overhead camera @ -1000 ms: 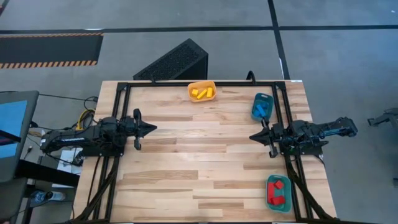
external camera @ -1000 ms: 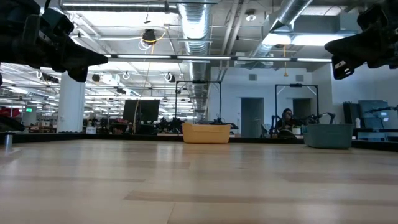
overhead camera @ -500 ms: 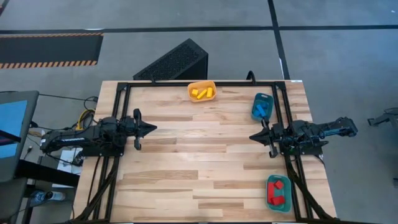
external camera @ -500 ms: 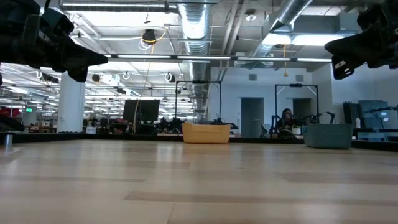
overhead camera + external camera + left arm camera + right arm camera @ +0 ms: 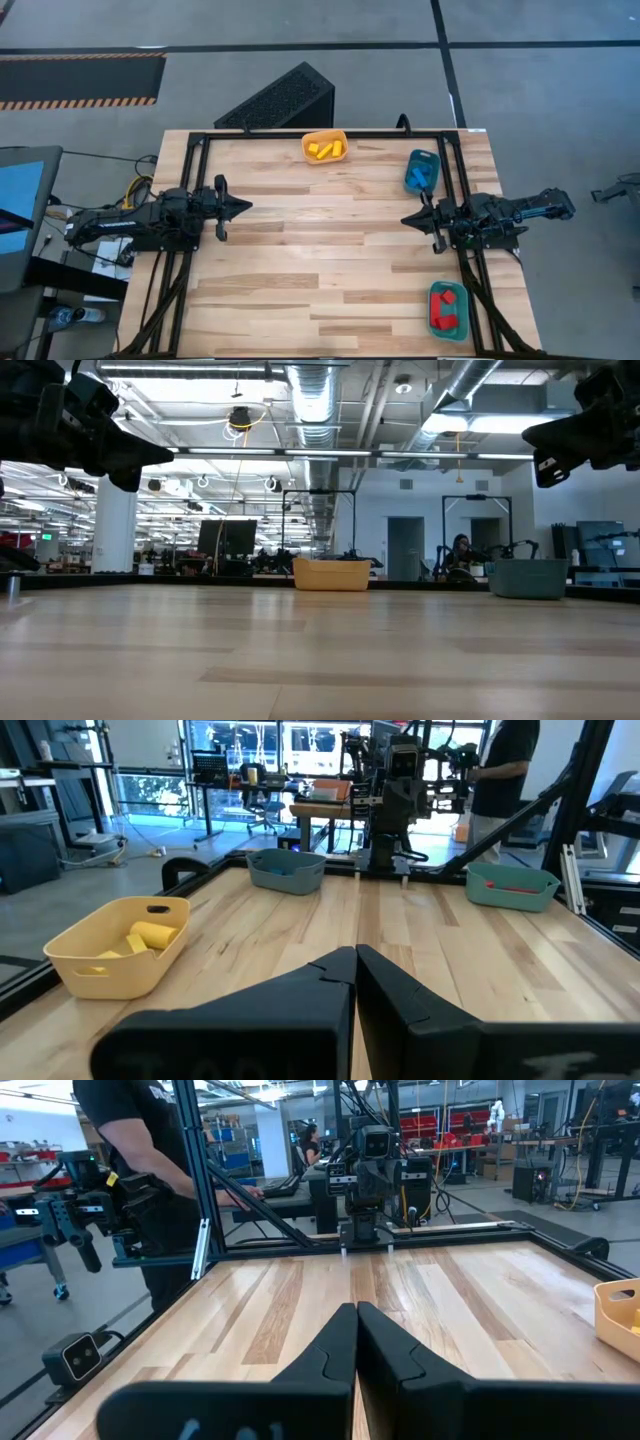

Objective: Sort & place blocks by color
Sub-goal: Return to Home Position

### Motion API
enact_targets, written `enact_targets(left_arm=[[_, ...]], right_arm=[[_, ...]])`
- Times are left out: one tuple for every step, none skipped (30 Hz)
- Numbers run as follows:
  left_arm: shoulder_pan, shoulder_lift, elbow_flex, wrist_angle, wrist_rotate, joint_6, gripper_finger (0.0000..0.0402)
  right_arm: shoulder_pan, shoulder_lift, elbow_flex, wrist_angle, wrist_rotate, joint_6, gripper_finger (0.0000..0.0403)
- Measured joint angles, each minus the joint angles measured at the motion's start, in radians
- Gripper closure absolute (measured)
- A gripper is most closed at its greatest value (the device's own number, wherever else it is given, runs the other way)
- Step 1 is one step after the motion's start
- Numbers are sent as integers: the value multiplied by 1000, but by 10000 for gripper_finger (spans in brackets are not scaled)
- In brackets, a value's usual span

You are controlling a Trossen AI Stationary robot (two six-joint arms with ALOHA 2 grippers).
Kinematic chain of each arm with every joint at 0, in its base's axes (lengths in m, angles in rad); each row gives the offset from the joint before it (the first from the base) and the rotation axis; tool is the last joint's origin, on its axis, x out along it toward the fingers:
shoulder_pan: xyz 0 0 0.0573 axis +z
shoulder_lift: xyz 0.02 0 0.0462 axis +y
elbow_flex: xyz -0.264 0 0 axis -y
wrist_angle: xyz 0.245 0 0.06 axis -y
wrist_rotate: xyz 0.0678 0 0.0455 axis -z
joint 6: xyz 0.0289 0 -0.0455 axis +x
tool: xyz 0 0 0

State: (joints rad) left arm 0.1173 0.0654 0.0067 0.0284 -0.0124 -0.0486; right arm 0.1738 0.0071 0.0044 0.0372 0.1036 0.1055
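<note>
Yellow blocks (image 5: 323,150) lie in the rounded orange tray (image 5: 325,134), blue blocks (image 5: 420,175) in the blue tray (image 5: 424,154), and red blocks (image 5: 448,300) in the teal tray (image 5: 449,336), all on the plank-wood table (image 5: 320,250). The left gripper (image 5: 246,207) and right gripper (image 5: 405,219) hover at opposite sides, both closed and empty.

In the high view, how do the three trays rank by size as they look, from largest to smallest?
Largest: the green tray, holding red blocks.
Then the orange tray and the blue tray: these two look about alike, so I do not rank them.
</note>
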Motion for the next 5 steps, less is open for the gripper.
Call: enact_targets(left_arm=[[0,0,0,0,0,0,400],[0,0,0,0,0,0,400],[0,0,0,0,0,0,400],[0,0,0,0,0,0,400],[0,0,0,0,0,0,400]], right_arm=[[0,0,0,0,0,0,377],[0,0,0,0,0,0,377],[0,0,0,0,0,0,377],[0,0,0,0,0,0,377],[0,0,0,0,0,0,377]])
